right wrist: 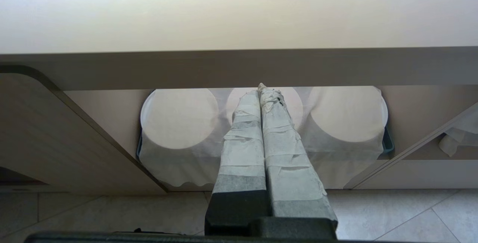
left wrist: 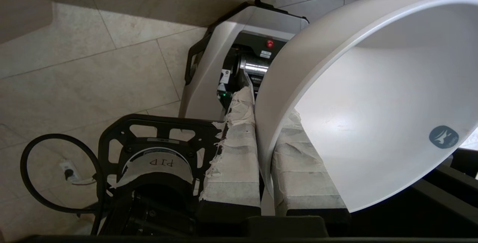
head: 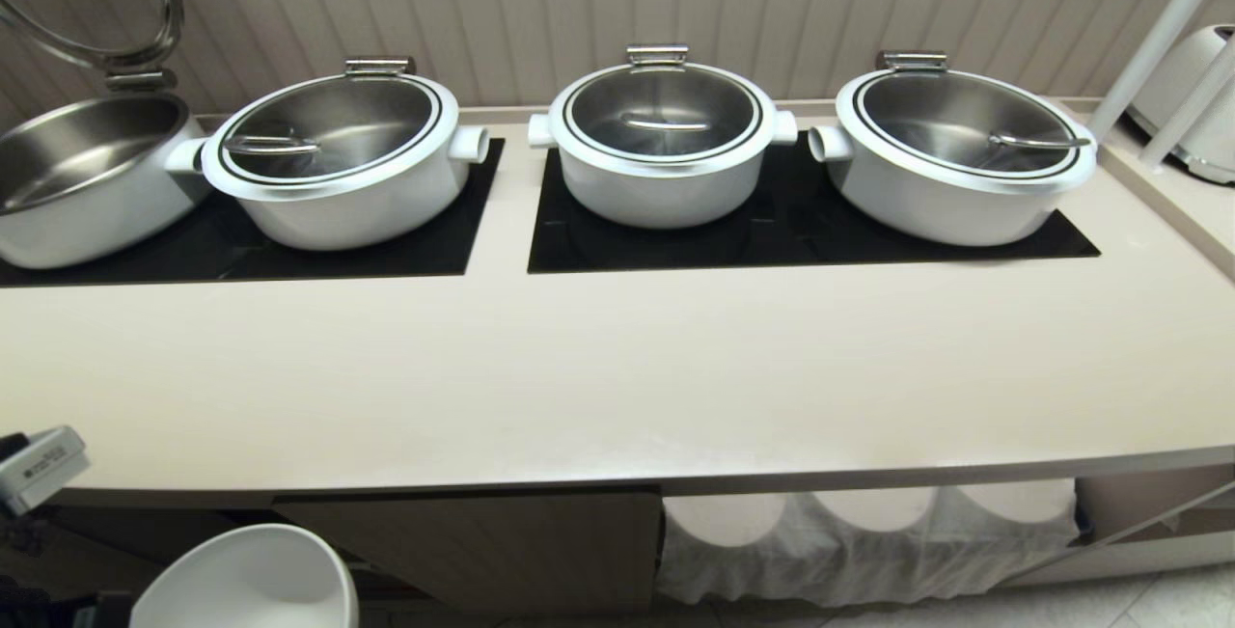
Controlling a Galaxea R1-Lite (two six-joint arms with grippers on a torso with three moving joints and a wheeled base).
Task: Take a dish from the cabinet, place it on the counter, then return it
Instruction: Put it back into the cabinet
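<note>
Left gripper (left wrist: 261, 149) has the dish (left wrist: 373, 97) by the rim, below the counter (head: 617, 387) edge.

Left jaws pinch the white bowl's wall, one tape-wrapped finger (left wrist: 235, 153) outside, the other inside; bowl is tilted on its side, blue-grey round sticker (left wrist: 443, 136) on the inner wall. In the head view the dish sits at the lower left, under the counter's front lip and just beside the cabinet (head: 502, 541) door, tiled floor (left wrist: 93, 67) and the robot's base (left wrist: 239, 56) beneath it. Right gripper (right wrist: 260, 90) is parked low, fingers pressed together, nothing held, pointing at the open shelf with three round white stacks under a thin white cloth (right wrist: 179, 161). Counter top holds four white pots on black glass panels (head: 772, 232); leftmost pot (head: 77, 175) has its lid raised, other three lidded.
</note>
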